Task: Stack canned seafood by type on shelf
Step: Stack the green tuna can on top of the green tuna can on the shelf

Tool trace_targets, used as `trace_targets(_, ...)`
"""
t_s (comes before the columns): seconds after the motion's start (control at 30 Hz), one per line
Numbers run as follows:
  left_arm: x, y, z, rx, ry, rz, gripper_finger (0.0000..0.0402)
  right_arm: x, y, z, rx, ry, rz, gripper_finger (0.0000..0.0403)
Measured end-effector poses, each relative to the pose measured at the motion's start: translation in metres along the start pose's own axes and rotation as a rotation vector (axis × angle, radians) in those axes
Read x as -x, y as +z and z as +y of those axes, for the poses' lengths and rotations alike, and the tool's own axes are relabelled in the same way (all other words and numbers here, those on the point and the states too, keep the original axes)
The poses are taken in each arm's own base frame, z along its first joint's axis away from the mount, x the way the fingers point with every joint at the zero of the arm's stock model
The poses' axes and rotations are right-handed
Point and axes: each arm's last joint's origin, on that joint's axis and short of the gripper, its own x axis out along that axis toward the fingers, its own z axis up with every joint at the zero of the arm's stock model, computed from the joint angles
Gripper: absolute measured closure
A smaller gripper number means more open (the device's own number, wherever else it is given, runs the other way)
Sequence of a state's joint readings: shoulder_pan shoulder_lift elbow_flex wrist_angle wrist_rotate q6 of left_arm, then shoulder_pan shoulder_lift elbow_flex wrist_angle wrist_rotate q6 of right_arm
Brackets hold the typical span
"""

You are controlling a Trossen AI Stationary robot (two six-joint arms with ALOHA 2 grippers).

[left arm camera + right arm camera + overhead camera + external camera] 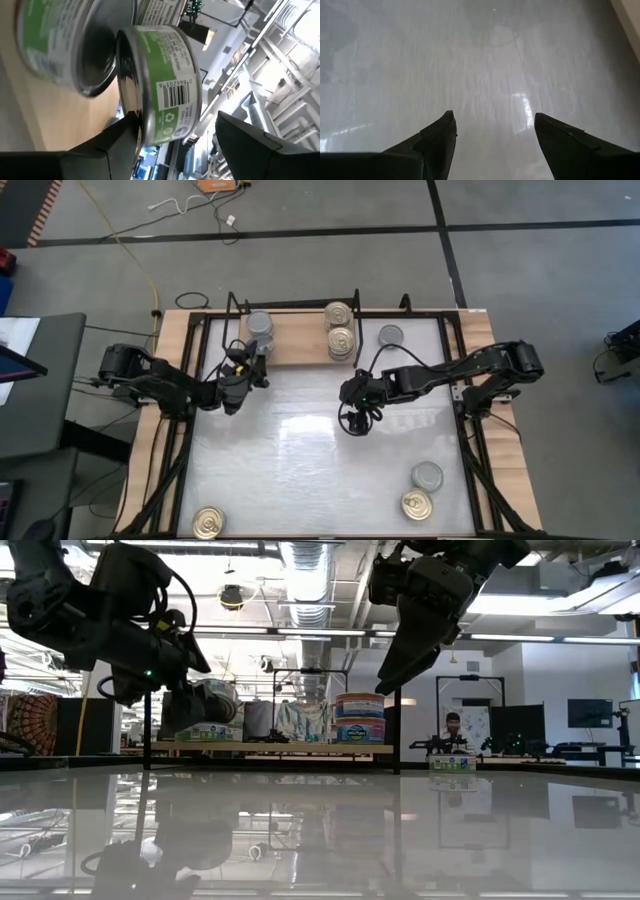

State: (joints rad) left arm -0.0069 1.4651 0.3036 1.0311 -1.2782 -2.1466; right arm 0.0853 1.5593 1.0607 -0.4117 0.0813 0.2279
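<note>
Left gripper [250, 363] at shelf [300, 345], fingers spread, green-label tin [160, 85] loose between them, beside grey-top stack [259, 326] (seating unclear). Back straight out, no nudge. Right gripper [352, 416] wide, empty, over white tabletop [300, 480]. 2 gold-top tins [340, 340] mid-shelf.

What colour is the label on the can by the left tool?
Green with white patches, on the can. The left wrist view shows it best.

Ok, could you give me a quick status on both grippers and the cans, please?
Left gripper open at the shelf, fingers either side of a green-label can. Right gripper open, empty, over the white tabletop. Nothing in the way.
</note>
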Motion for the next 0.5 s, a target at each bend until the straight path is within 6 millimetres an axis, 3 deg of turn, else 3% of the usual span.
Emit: trace_targets(0.5, 0.014, 0.001, 0.002, -0.068, -0.062, -0.093, 0.015, 0.0, 0.0, 0.0, 0.0, 0.002, 0.001, 0.0111)
